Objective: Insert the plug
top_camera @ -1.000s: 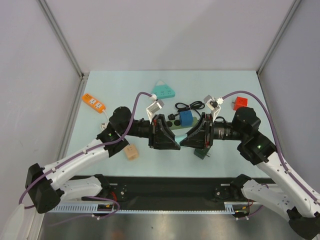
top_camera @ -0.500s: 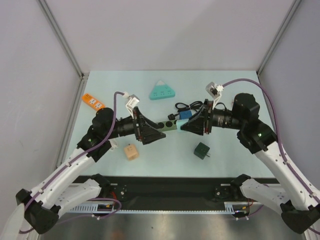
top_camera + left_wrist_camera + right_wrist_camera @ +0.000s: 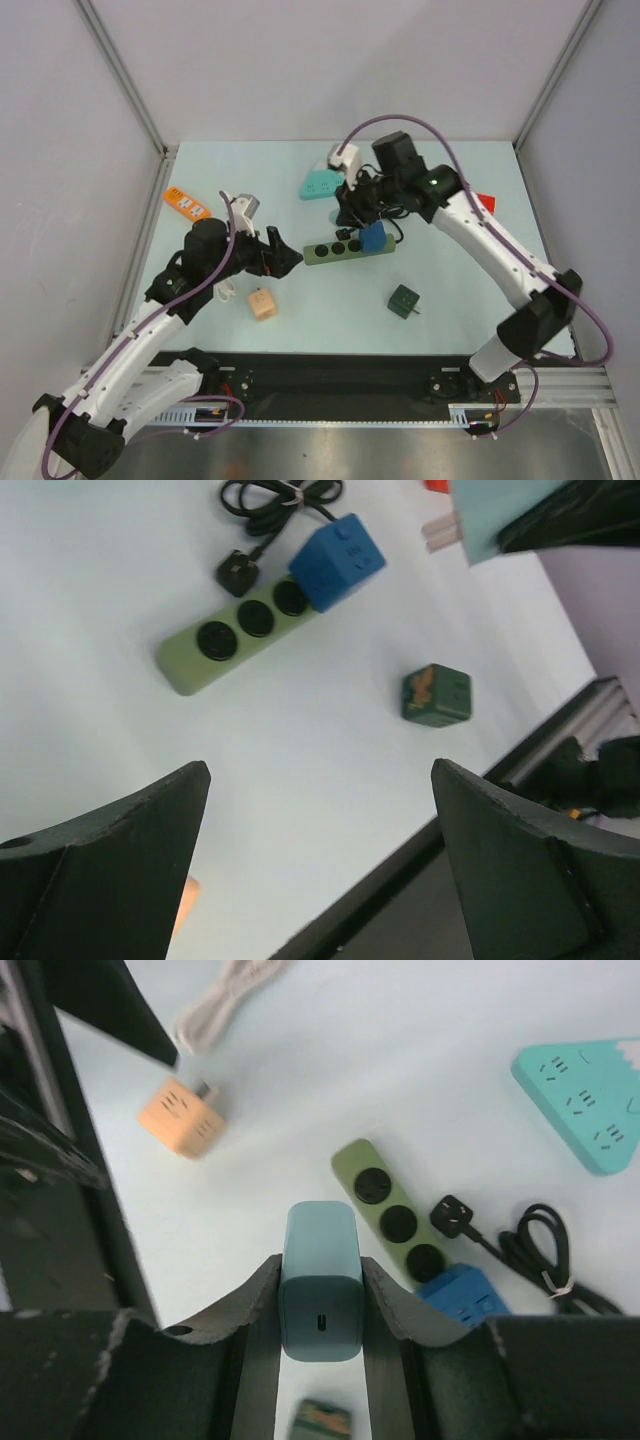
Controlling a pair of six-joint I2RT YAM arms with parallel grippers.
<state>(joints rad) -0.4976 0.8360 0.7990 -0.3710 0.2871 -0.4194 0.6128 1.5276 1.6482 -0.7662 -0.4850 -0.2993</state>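
My right gripper (image 3: 320, 1295) is shut on a pale teal plug (image 3: 320, 1278), which it holds by its sides. The plug (image 3: 485, 520) also shows at the top of the left wrist view, prongs out to the left. In the top view the right gripper (image 3: 348, 212) hangs above the green power strip (image 3: 345, 248), pointing down. The strip (image 3: 390, 1222) has three round black sockets free, and a blue cube adapter (image 3: 462, 1295) sits in its end. My left gripper (image 3: 285, 262) stands open and holds nothing, left of the strip and well above the table.
A teal triangular power strip (image 3: 322, 183) lies at the back, an orange one (image 3: 186, 204) at the far left. A tan cube (image 3: 262, 303) and a dark green cube (image 3: 404, 300) sit near the front. A black cable (image 3: 530, 1250) coils by the strip. A red block (image 3: 484, 203) lies right.
The two grippers were together in the middle. The left one has opened and drawn back left. The right arm has swung down and toward the back with the plug.
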